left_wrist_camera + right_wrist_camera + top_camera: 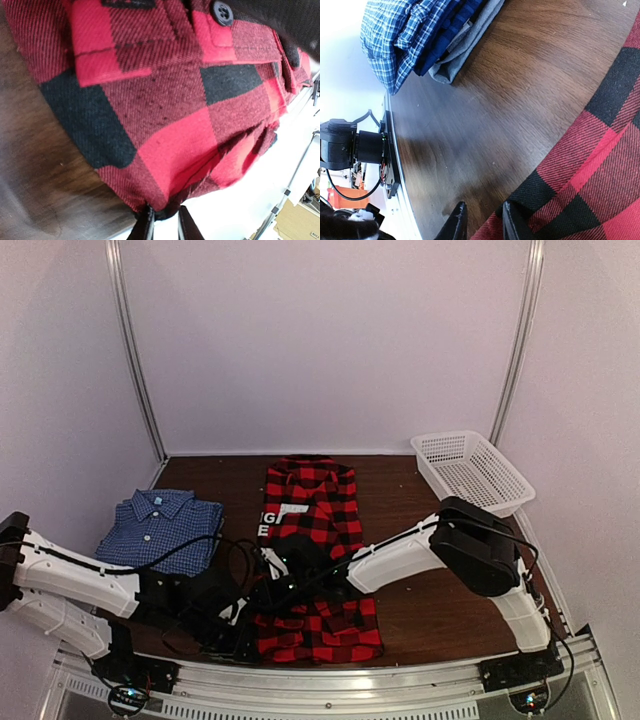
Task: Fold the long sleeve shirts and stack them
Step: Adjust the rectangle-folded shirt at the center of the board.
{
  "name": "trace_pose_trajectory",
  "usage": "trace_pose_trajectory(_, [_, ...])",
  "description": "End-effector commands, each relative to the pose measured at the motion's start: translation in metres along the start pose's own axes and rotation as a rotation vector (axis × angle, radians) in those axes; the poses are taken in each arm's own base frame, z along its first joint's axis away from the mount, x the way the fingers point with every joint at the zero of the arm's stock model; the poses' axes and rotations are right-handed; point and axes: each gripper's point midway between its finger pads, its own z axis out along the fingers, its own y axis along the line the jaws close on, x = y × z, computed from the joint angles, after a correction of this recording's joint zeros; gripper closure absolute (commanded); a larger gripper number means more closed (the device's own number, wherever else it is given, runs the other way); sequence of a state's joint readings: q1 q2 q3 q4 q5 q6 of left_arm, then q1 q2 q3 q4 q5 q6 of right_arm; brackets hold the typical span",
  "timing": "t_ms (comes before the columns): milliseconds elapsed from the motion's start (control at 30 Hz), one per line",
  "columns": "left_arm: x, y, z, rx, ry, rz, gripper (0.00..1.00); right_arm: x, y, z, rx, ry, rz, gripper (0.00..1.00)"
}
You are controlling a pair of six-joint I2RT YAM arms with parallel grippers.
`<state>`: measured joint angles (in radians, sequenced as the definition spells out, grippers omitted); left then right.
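The red-and-black plaid shirt (322, 515) lies lengthwise in the middle of the table, collar at the far end. My left gripper (250, 632) is at its near left corner; in the left wrist view the gripper (165, 222) is slightly open at the plaid hem (165, 150). My right gripper (283, 565) sits at the shirt's left edge, halfway up. In the right wrist view the gripper (484, 226) stands narrow, with the plaid edge (580, 175) between its fingertips. The blue checked shirt (160, 528) lies folded at the left, on top of a grey cloth (451, 67).
A white mesh basket (472, 472) stands at the back right corner. Bare brown tabletop (430, 600) lies right of the plaid shirt. The table's metal front rail (330, 672) runs just below the shirt's near hem. Cables trail between the arms.
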<state>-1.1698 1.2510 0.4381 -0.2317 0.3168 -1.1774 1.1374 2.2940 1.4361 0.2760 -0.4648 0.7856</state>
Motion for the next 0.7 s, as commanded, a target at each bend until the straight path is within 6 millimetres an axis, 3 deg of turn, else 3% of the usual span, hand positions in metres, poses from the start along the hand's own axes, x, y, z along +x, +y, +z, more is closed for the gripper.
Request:
trace_pose_trajectory(0, [0.011, -0.003, -0.005, 0.001, 0.037, 0.019, 0.82, 0.011, -0.025, 0.006, 0.071, 0.024, 0.025, 0.73])
trace_pose_trajectory(333, [-0.013, -0.014, -0.056, -0.024, -0.142, 0.001, 0.74, -0.034, 0.029, -0.03, 0.032, -0.052, -0.069, 0.68])
trace_pose_trajectory(467, [-0.023, -0.01, -0.068, -0.04, -0.197, -0.023, 0.72, -0.052, 0.052, -0.054, 0.014, -0.098, -0.094, 0.64])
trace_pose_trajectory(667, [-0.045, 0.003, -0.07, -0.008, -0.243, -0.065, 0.69, -0.062, 0.062, -0.104, 0.052, -0.166, -0.108, 0.57])
